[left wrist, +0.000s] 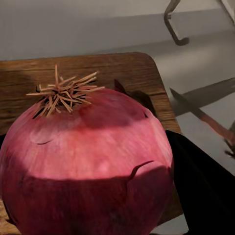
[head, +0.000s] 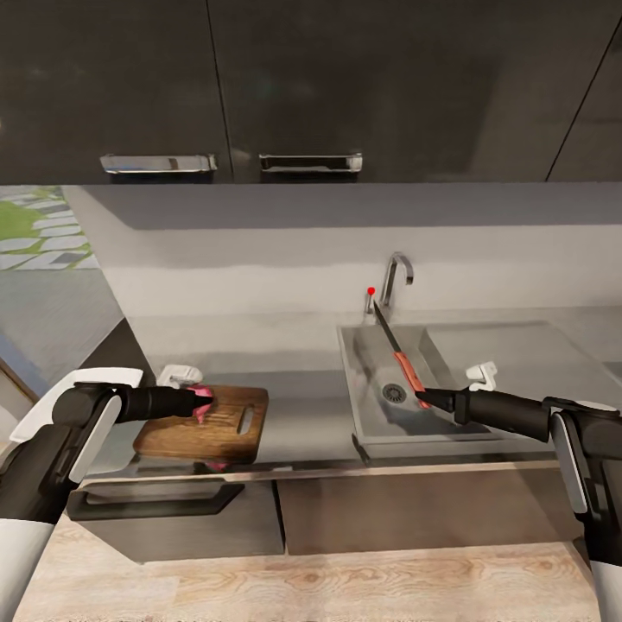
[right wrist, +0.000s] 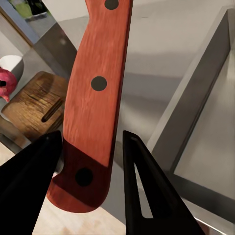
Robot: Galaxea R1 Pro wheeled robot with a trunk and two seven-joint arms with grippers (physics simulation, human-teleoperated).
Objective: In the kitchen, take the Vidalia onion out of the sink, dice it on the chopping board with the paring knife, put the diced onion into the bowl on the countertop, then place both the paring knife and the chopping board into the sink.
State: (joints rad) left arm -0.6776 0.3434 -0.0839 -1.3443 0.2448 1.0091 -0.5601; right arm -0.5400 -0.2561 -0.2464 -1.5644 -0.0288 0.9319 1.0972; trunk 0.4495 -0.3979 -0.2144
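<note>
The right gripper is clamped on the butt of the knife, its two dark fingers pressed against the riveted reddish handle. The knife hangs over the sink, long axis slanting away from the robot, and its dark blade points toward the tap with the red knob.

To the left, the left gripper is closed around the pink onion, held over the back part of the board. The onion's dry root tuft faces the wrist camera. The board lies flat on the counter, long side running left to right, slot hole toward the sink. Behind it sits a small white bracket.
</note>
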